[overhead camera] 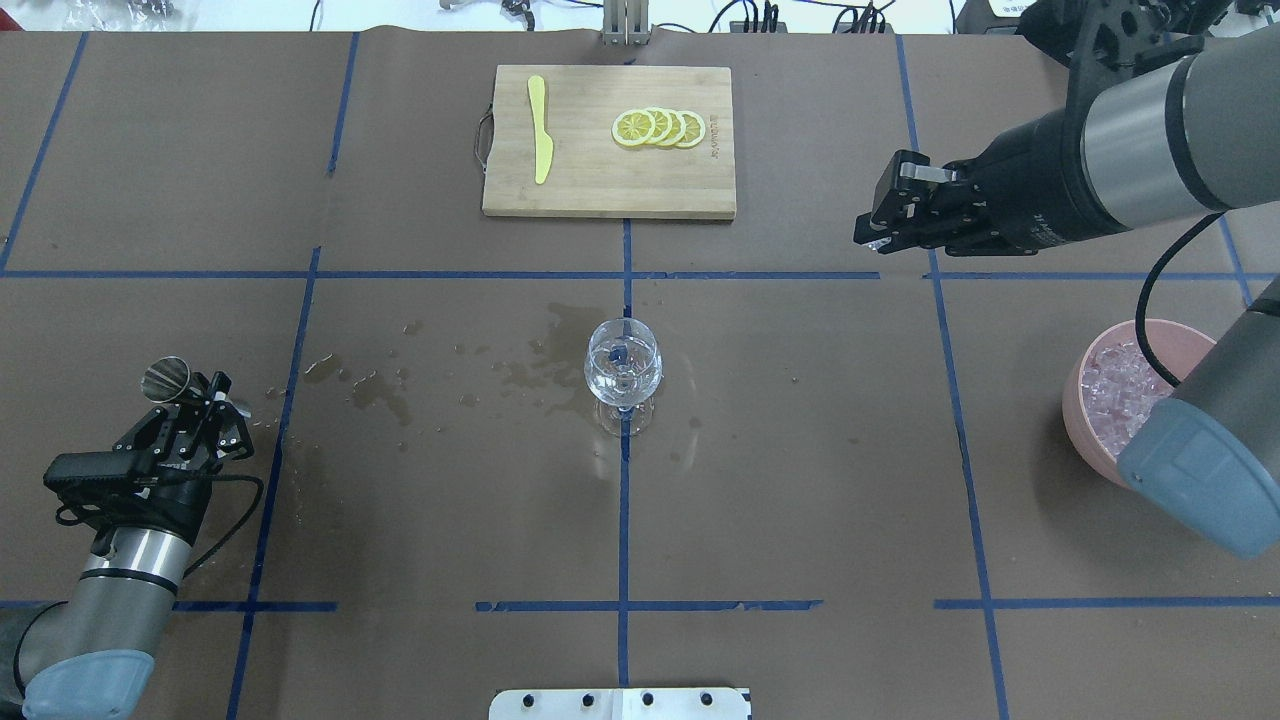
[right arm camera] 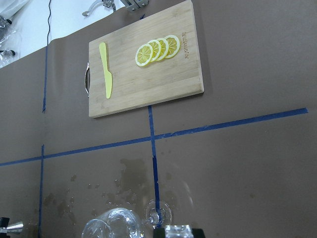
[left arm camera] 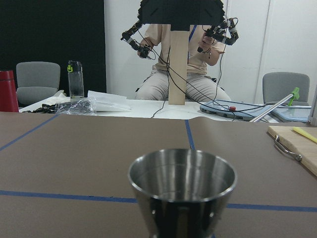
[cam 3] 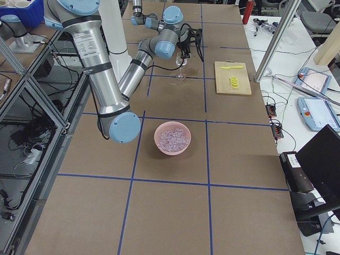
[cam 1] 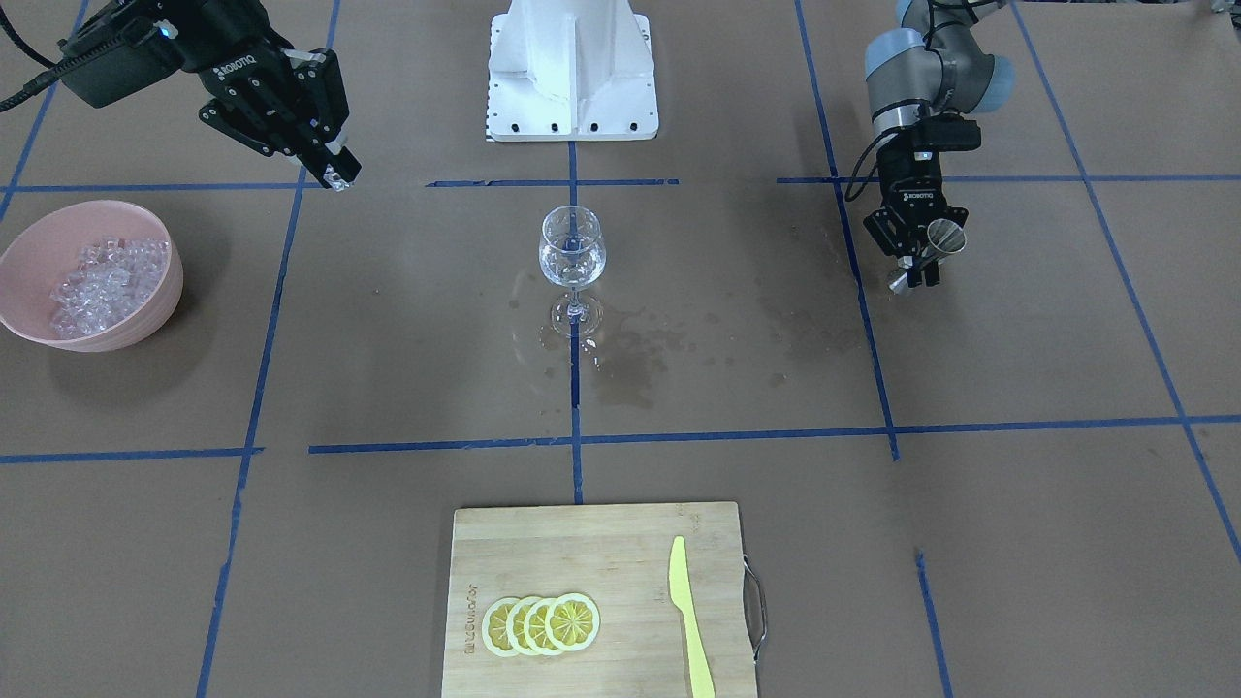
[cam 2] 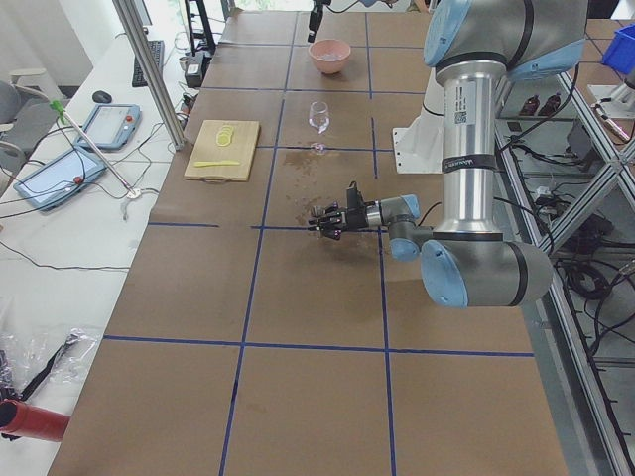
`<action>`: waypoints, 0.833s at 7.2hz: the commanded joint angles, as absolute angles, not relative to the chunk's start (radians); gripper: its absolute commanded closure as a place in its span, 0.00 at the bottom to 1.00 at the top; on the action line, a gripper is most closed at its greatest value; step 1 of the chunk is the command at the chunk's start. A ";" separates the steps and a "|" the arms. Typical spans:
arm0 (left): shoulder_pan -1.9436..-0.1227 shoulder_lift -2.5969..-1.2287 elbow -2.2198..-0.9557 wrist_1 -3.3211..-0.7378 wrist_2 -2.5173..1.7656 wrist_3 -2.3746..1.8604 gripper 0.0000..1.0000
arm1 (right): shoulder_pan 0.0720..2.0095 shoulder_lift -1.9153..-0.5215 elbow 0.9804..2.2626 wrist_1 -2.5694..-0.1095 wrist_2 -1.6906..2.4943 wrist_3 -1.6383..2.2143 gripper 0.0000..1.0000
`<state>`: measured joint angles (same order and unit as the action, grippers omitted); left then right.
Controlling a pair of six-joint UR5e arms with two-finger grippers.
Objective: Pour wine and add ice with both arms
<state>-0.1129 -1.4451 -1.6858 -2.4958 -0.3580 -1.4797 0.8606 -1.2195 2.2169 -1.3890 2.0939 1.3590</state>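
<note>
A clear stemmed glass (cam 1: pixel 572 254) stands at the table's middle with clear liquid in it; it also shows in the overhead view (overhead camera: pixel 622 372). The ice (cam 1: pixel 97 276) lies heaped in a pink bowl (cam 1: pixel 136 325) on my right side, also seen overhead (overhead camera: pixel 1075 400). My right gripper (cam 1: pixel 337 177) (overhead camera: pixel 872 238) hangs above the table between bowl and glass, shut on one clear ice cube (cam 1: pixel 335 178); overhead it shows beyond the bowl. My left gripper (cam 1: pixel 916 269) is shut on a steel cup (cam 1: pixel 945 236), which shows at the bottom middle of the left wrist view (left arm camera: pixel 182 193), mouth up.
A wooden cutting board (cam 1: pixel 582 543) at the far edge carries several lemon slices (cam 1: pixel 541 623) and a yellow knife (cam 1: pixel 690 620). Wet patches (cam 1: pixel 630 364) spread beside the glass. The white base block (cam 1: pixel 572 68) sits at the robot's edge.
</note>
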 commanded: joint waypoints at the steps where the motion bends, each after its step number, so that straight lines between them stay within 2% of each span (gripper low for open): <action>1: -0.089 -1.448 -1.678 -2.493 -0.354 -1.482 1.00 | 0.854 -1.218 2.210 -1.365 2.094 1.361 1.00; 6: -0.063 -1.448 -1.671 -2.487 -0.354 -1.482 1.00 | 0.842 -1.216 2.214 -1.364 2.088 1.374 1.00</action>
<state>-0.0680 -1.4480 -1.6744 -2.4880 -0.3544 -1.4818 0.8433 -1.2167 2.2129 -1.3643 2.0890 1.3731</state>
